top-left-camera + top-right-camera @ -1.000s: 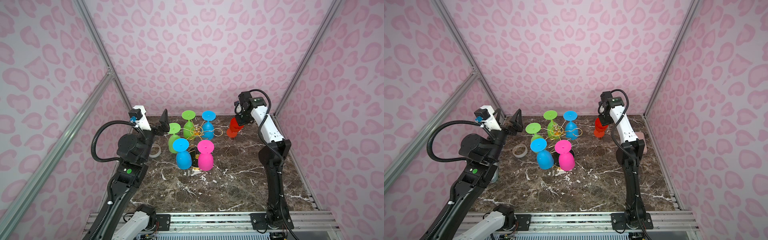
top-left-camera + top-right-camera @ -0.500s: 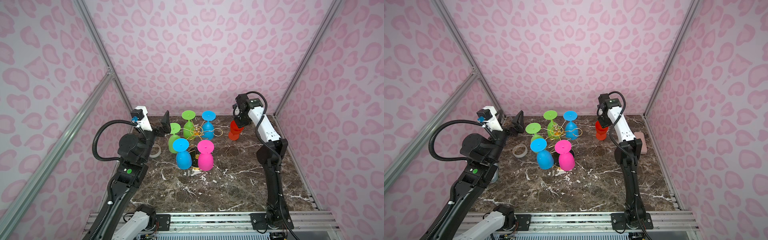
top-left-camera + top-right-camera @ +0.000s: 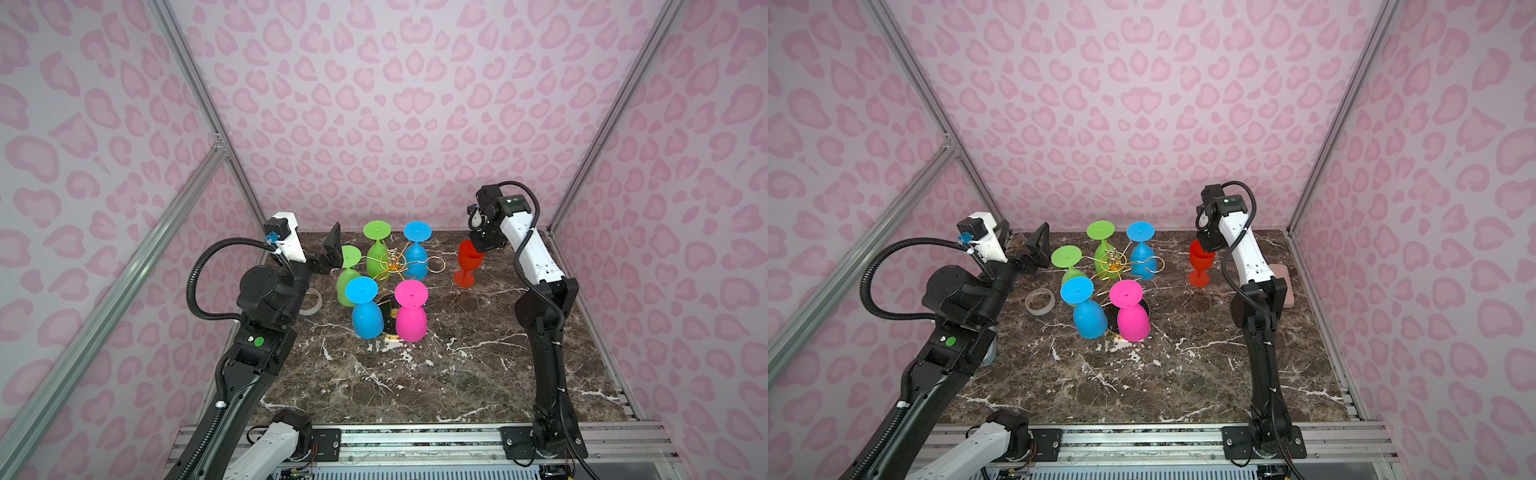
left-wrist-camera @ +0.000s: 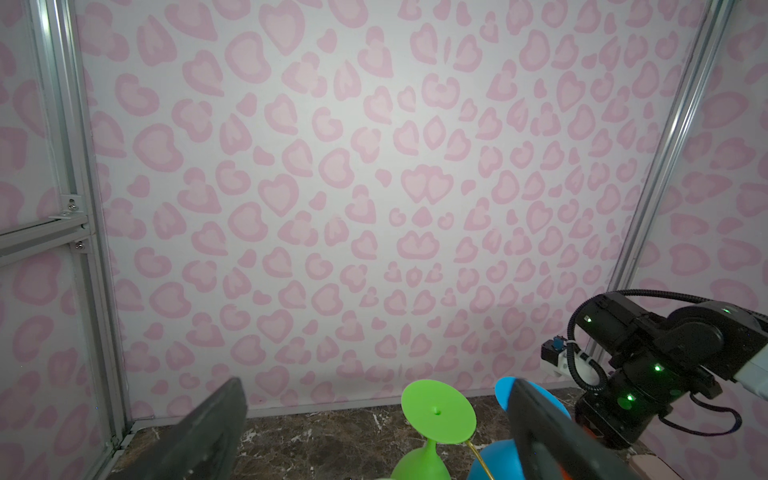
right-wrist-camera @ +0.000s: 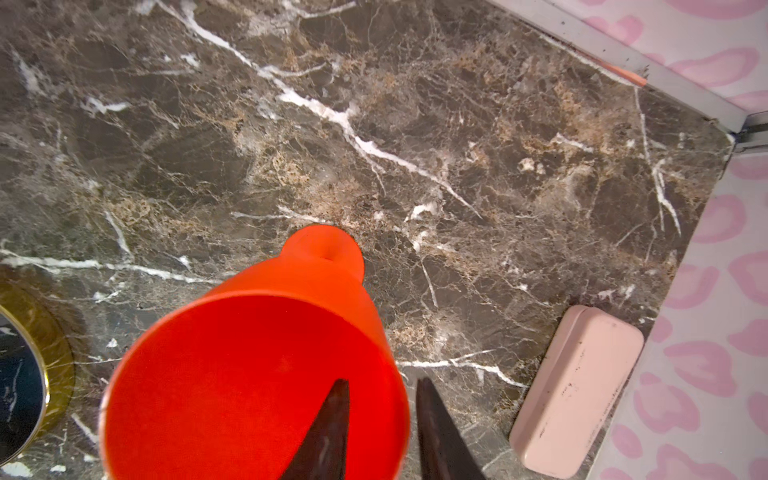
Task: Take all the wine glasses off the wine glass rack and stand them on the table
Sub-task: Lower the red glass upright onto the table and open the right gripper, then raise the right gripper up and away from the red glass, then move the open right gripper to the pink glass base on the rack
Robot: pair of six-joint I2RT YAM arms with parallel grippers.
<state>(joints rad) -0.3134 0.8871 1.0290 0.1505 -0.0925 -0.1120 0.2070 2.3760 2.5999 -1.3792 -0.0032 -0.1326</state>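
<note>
The gold wire wine glass rack [image 3: 390, 264] [image 3: 1112, 262] stands mid-table with several coloured glasses hanging upside down from it. A red wine glass [image 3: 469, 259] [image 3: 1201, 259] [image 5: 257, 374] stands upright on the marble to the right of the rack. My right gripper [image 3: 478, 245] [image 5: 382, 380] hangs over its rim, open, with one finger inside the bowl and one outside, a small gap showing. My left gripper [image 3: 1023, 239] [image 4: 374, 384] is wide open and empty at the rack's left, beside a green glass [image 3: 348, 274] [image 4: 438, 409].
A tape roll [image 3: 311, 302] [image 3: 1040, 301] lies left of the rack. A pink case [image 3: 1281, 282] [image 5: 577, 390] sits by the right wall behind the right arm. The rack's black gold-rimmed base [image 5: 54, 353] is close to the red glass. Walls enclose three sides.
The right gripper has set the red glass upright on the table and its jaws have parted from the rim. The left arm has crept slightly toward the rack.
</note>
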